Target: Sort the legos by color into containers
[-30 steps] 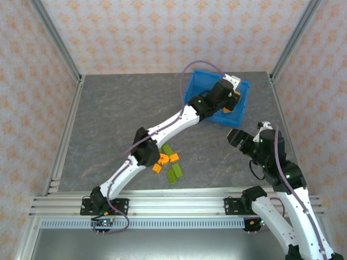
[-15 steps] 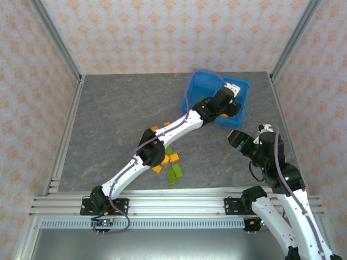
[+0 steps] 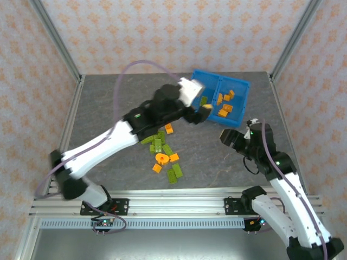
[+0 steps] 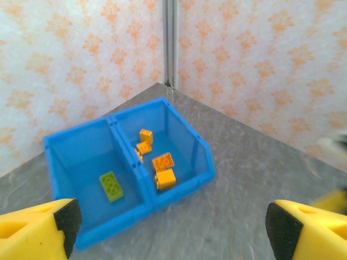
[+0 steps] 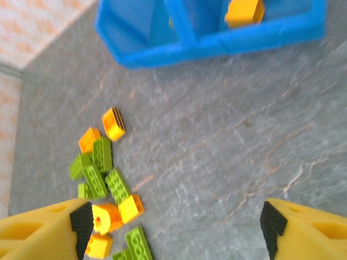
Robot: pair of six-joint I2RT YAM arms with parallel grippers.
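Overhead, the left tool [image 4: 173,225] hangs with its yellow, black-tipped fingers [image 4: 38,227] spread wide and nothing between them. In the top view it sits over the near-left corner of the blue bin [image 3: 242,86], high above the grey surface [image 3: 108,108]. Its wrist camera looks down into that bin. The left compartment [image 4: 81,157] holds one lime green brick [image 4: 111,187] lying flat on the floor. The right compartment [image 4: 181,130] holds several orange bricks [image 4: 162,161], gathered close to the central divider.

Nearer the front edge, the right tool [image 5: 176,223] is also spread and carries nothing. It is poised over bare surface, short of the bin's near wall. To its left lie the loose bricks [image 5: 100,173], a mixed cluster of lime green and orange pieces, some touching. The round orange ring piece [image 5: 105,216] rests at the near side of that cluster, just beside a small orange block. A single orange brick [image 5: 114,123] sits on its side slightly apart, between the cluster and the bin.
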